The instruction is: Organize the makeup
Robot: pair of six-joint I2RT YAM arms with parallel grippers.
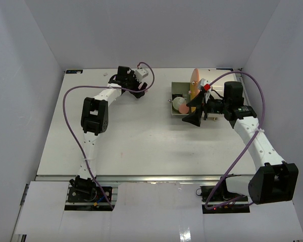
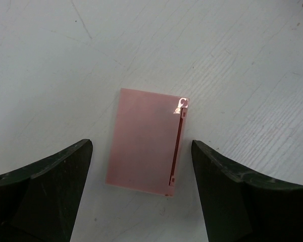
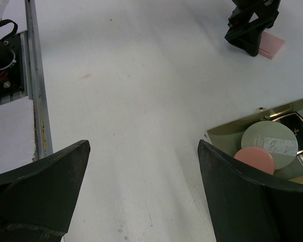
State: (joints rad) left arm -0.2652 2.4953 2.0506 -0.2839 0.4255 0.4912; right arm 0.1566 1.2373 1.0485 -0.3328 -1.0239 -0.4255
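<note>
Pad (image 2: 147, 141) lies between spread fingers (image 2: 55, 191) of left tool (image 2: 140, 151)

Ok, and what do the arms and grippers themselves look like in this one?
Both arms match: the left arm and right arm have white links with chunky black joint housings. A purple cable loops loosely along each one. The left gripper and right gripper each have two broad, matte black fingers that taper to blunt wedge tips. No markings are legible.

One pink pad (image 2: 147, 141); one pink disc (image 3: 256, 159); seemingly one green compact (image 3: 269, 143).
</note>
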